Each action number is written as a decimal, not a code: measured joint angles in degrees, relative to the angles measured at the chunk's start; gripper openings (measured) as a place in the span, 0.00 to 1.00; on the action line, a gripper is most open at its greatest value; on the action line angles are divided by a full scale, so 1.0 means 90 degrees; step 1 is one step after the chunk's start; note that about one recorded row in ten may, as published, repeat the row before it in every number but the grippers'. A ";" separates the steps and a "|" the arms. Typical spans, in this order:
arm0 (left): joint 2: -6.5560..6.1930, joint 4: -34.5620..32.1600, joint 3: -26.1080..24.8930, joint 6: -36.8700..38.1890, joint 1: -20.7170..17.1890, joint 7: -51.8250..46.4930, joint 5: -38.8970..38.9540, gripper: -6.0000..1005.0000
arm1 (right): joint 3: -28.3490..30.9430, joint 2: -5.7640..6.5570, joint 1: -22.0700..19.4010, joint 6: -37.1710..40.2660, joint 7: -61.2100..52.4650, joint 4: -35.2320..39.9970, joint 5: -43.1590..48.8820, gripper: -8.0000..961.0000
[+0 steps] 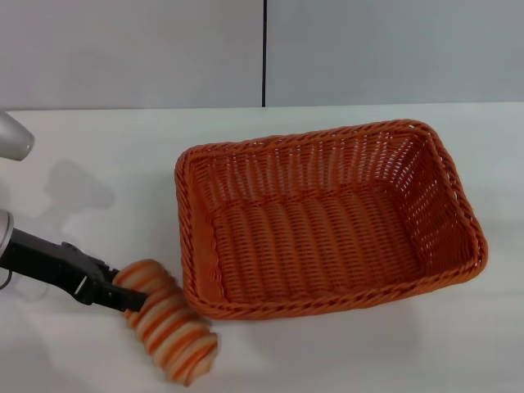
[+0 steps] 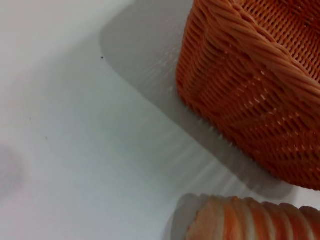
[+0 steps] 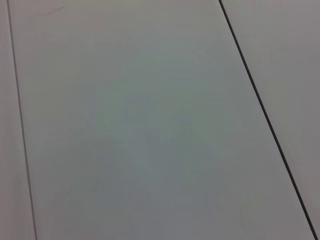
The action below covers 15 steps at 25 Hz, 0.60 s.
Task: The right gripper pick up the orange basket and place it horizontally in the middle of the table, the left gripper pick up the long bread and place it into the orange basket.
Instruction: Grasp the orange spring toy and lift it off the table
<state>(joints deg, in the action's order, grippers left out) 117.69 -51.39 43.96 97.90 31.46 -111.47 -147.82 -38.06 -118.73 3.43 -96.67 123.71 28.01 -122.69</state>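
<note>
White table (image 1: 98, 155) under our head camera, with a grey panelled wall behind it

At our far left, our left gripper (image 1: 123, 296) reaches in low from the edge on its black arm, and its slim fingers meet the upper end of the long bread (image 1: 168, 322); they are still closing on that end, though we cannot see both fingers clearly. From the gripper the striped loaf slants toward the near edge of the table, just beside the front left corner of the orange basket (image 1: 327, 221), apart from it. Our left wrist view shows the bread's ridged top (image 2: 250, 222) with the basket's woven wall (image 2: 250, 95) close by. Further right the basket sits lengthwise across the middle, holding nothing. Our right gripper is out of view; its wrist camera sees only grey panels
</note>
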 joint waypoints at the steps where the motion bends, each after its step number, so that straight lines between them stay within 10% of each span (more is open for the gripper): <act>1: -0.0003 -0.0013 -0.0012 0.0016 0.0001 0.0001 0.0005 0.60 | 0.0000 0.0000 0.0000 0.0000 0.0000 -0.0006 0.0000 0.46; 15: -0.0092 -0.0431 -0.0366 0.0339 0.0069 -0.0033 0.0031 0.50 | 0.0101 0.0000 0.0010 -0.0005 0.0008 -0.0097 0.0000 0.46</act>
<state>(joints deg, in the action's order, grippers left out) 116.86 -55.27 40.66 100.95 32.09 -111.77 -147.54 -37.15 -118.74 3.52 -96.72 123.78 27.14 -122.70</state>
